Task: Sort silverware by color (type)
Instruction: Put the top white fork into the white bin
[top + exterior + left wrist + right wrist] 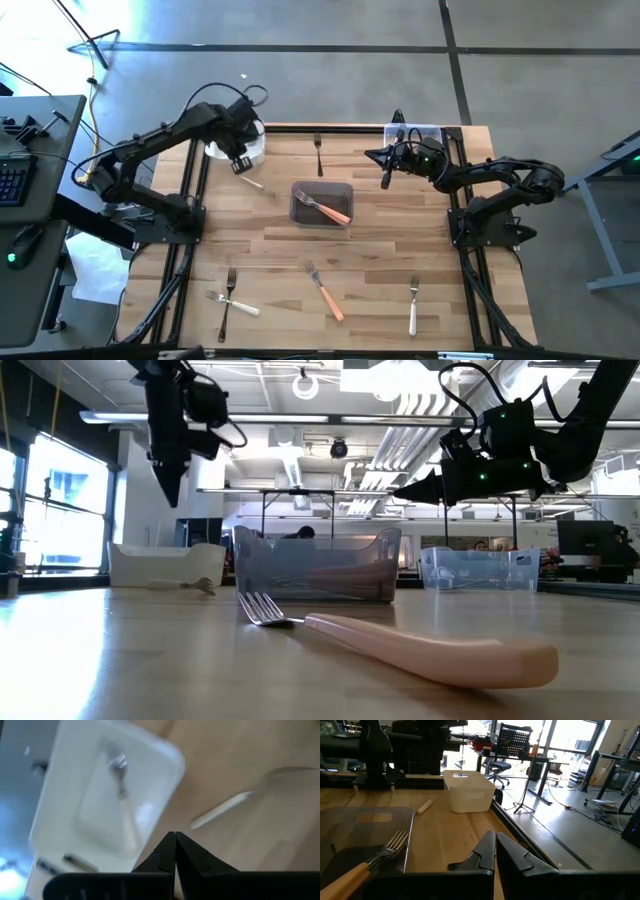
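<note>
Left gripper (240,165) hangs above the desk (260,250) just at the edge of the white tub (222,152), jaws pressed together and carrying nothing, and the left wrist view shows why that matters: one white-handled fork (121,795) lies inside the tub, while a second white fork (225,806) rests on the bare wood just beside it. That stray one looks like the step in hand. To do it well, the jaws need to part before descending, straddle the slim handle across its width rather than along it, and close near the middle so the fork doesn't swing on the lift. The handle lies flat on the wood, so the fingertips must come right down to the surface. Over on the other side, the right gripper (386,180) hovers near the far edge by the clear tub (424,135), jaws together too, empty, waiting. The dark tub (322,204) in the middle already holds an orange-handled fork (328,209). Plenty left to sort: a black-handled fork (319,155) near the far edge, another orange fork (325,290) nearer the front, a white fork (413,305) front right, and a crossed white and dark pair (229,303) front left. That crossed pair will want care, top one first.
</note>
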You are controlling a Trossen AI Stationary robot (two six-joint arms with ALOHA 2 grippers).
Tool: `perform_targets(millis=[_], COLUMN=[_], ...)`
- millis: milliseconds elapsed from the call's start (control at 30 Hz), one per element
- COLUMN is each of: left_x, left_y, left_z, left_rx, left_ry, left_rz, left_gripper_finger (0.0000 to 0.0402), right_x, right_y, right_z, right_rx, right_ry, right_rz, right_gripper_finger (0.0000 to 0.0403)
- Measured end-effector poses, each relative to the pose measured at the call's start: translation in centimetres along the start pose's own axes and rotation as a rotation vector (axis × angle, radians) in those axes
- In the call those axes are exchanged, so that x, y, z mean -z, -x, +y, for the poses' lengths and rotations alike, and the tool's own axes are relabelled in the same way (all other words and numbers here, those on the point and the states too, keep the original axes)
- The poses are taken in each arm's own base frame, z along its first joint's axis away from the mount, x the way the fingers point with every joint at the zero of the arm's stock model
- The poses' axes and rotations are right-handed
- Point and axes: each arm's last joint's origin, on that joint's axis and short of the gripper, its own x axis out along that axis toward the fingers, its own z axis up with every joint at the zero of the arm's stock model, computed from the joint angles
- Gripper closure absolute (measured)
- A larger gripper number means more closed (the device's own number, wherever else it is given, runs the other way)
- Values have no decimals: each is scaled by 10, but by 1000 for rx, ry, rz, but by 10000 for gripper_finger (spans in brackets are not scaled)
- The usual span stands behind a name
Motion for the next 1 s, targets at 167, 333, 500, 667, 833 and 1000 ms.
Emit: perform_targets(millis=[167,333,500,667,833,1000], left_x=[-13,-24,-31,-38,-22,3], left_y=[4,-2,-16,-36,-57,-73], left_z=[-26,-42,-60,-72,-80,-95], left_rx=[101,177,214,240,217,153], left_ry=[-136,-203,-278,-304,-320,-390], left_rz=[-104,-140,-67,3,6,-27], left_gripper_finger=[401,395,350,287,257,262], right_x=[0,0,0,0,0,2], right_y=[0,0,0,0,0,0], right_z=[0,0,0,0,0,0], right_rx=[0,0,0,0,-1,-5], right_ry=[1,1,1,1,0,-6], right_rz=[0,0,0,0,2,22], right_gripper_finger=[403,403,403,403,403,403])
